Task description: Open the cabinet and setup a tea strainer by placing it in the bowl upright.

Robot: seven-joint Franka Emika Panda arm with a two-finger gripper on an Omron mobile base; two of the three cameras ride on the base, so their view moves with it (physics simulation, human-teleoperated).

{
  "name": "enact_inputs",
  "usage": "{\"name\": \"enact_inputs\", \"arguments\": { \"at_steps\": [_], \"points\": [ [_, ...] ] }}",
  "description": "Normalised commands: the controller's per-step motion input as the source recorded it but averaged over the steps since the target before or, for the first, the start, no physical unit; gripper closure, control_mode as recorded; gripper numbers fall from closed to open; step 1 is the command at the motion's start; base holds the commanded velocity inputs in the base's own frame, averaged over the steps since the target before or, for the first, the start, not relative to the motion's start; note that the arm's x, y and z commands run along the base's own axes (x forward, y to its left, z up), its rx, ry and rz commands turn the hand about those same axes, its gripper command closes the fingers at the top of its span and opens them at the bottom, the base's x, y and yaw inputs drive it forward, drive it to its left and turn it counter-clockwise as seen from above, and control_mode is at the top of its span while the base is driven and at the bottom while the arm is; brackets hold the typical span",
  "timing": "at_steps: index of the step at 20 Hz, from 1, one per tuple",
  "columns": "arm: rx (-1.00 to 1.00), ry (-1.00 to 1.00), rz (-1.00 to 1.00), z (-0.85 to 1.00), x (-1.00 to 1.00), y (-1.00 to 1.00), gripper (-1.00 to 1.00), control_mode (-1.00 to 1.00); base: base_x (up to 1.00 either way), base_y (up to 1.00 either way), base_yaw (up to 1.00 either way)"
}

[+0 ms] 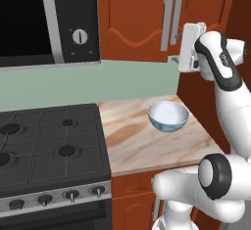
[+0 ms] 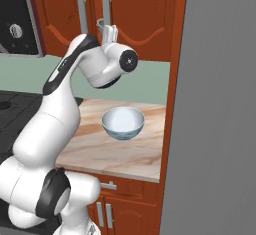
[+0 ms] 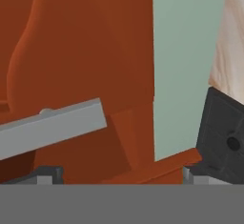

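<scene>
The cabinet (image 1: 132, 13) (image 2: 140, 9) (image 3: 71, 51) hangs above the counter with its reddish-brown left door slightly ajar and the right one shut. Its two silver bar handles (image 1: 172, 16) (image 2: 93, 4) run side by side. My gripper (image 1: 175, 48) (image 2: 106, 26) (image 3: 119, 178) is raised to the lower end of the right door's handle (image 3: 52, 127), jaws open, holding nothing. In the hand view that handle's end lies above my fingertips (image 3: 45, 175). The bowl (image 1: 168, 116) (image 2: 123, 123), white inside and pale blue outside, stands empty on the counter below my hand. The tea strainer is out of view.
A black-and-silver microwave (image 1: 49, 18) (image 2: 15, 24) hangs left of the cabinet. A black gas stove (image 1: 49, 146) borders the marble counter (image 1: 142, 150) (image 2: 110, 154) on the left. A tall grey panel (image 2: 220, 104) walls off the right side.
</scene>
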Motion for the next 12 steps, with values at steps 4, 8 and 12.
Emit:
{"name": "enact_inputs", "arguments": {
  "at_steps": [4, 8, 12],
  "points": [
    [0.0, -0.06, 0.0, 0.0, 0.14, 0.0, -1.0, -1.0, 0.0, 0.0, 0.0],
    [0.0, -0.04, 0.0, 0.0, 0.03, 0.02, -1.0, -1.0, 0.0, 0.0, 0.0],
    [0.0, 0.0, 0.01, 0.0, 0.0, 0.05, -1.0, -1.0, 0.0, 0.0, 0.0]
  ]
}}
